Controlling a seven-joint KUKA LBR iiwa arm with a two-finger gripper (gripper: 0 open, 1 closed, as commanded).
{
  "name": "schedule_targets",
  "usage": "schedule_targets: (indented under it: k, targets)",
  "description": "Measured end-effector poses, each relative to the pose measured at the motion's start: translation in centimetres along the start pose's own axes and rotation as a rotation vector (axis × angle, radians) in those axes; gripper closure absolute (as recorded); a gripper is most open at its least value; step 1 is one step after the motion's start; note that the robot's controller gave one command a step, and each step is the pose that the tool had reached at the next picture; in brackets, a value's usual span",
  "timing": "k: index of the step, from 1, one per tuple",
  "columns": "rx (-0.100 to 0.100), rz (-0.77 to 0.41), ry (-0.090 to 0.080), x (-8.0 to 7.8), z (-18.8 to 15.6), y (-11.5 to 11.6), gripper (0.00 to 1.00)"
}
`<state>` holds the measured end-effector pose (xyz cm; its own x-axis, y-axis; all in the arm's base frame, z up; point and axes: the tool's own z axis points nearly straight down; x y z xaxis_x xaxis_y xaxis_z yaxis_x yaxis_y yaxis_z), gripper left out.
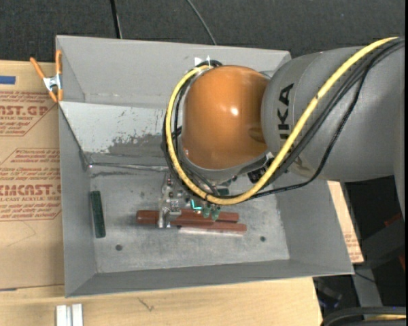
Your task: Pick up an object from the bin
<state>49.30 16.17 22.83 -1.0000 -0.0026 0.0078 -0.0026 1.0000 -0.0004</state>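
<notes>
gripper | down at left part of red-brown stick; mid bin

The grey metal bin holds one dark green bar on its left and at least two reddish-brown sticks near its middle, their exact count unclear beneath the arm.

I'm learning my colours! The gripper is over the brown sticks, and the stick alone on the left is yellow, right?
No. The camera view shows the lone stick on the left is dark green, not yellow. The gripper is over the brown sticks.
</notes>
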Motion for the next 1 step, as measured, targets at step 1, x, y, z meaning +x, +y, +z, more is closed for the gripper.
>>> schedule_targets:
  k: [1]
  targets:
    - [-0.001,0.002,-0.008,-0.19,-0.43,-0.13,1.00]
